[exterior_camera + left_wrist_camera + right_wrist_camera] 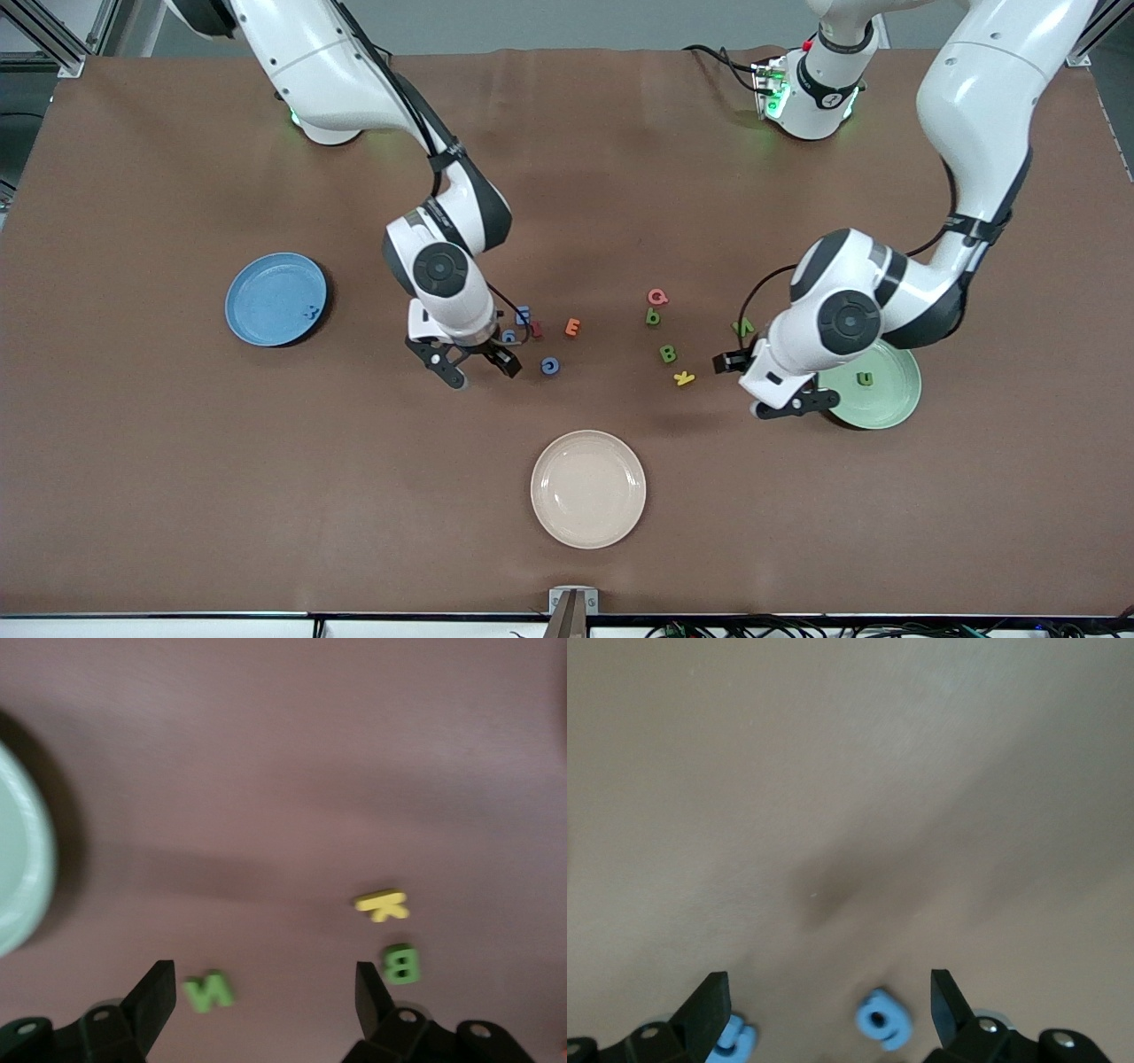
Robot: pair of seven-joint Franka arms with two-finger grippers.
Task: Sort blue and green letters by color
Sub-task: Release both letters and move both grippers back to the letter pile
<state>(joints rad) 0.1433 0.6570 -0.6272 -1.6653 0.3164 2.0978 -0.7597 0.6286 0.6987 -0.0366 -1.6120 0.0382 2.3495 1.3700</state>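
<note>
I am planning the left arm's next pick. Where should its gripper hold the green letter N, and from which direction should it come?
Probably from straight above: the green letter N lies flat on the table. The left gripper is open over it; the fingers should likely close on its two outer side strokes. The yellow letter lies well apart.

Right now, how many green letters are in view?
4: u on the green plate; N by the left gripper; b beside the pink letter; B beside the yellow letter. An arm could hide more.

High front overview facing the arms; two close, downward wrist views.
</note>
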